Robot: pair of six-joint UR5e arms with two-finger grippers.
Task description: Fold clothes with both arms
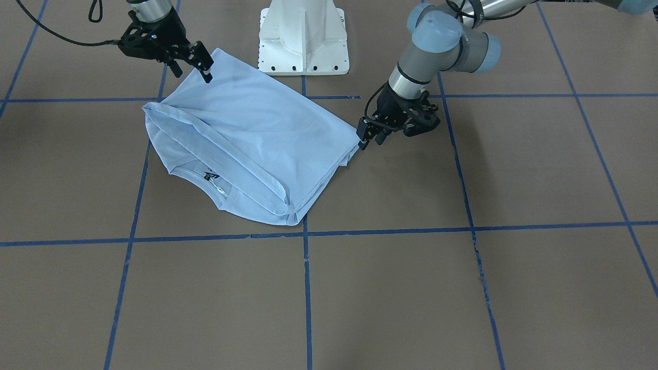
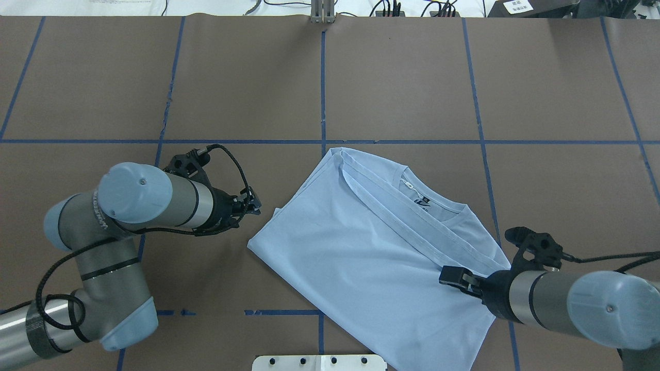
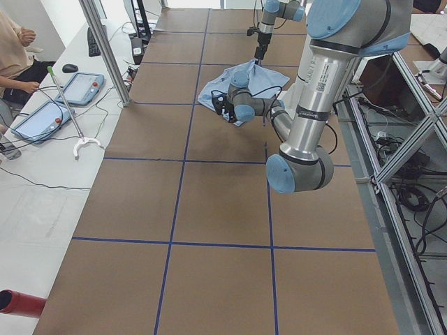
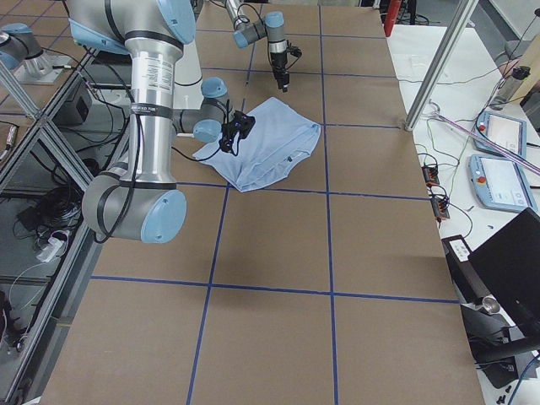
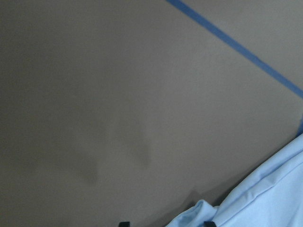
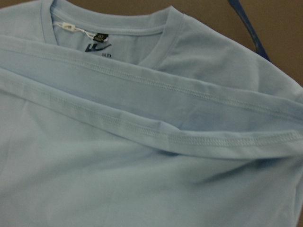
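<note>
The light blue T-shirt [image 1: 257, 128] lies on the brown table, folded over itself. A hem band runs diagonally just below the collar and its dark neck label [image 6: 97, 47]. My left gripper [image 1: 371, 140] is low at the shirt's side corner with its fingers apart. In the left wrist view a fabric tip [image 5: 196, 213] lies between the two fingertips. My right gripper [image 1: 194, 72] hovers open over the shirt's edge nearest the robot, and in the overhead view this gripper [image 2: 448, 275] points across the cloth [image 2: 371, 247]. The chest print is hidden.
The white pedestal base [image 1: 303, 36] stands just behind the shirt. Blue tape lines [image 1: 307, 288] grid the table. A person [image 3: 14, 49] sits at a side bench with tablets [image 3: 80, 87]. Metal frame posts [image 3: 105, 49] rise at the table's long edge.
</note>
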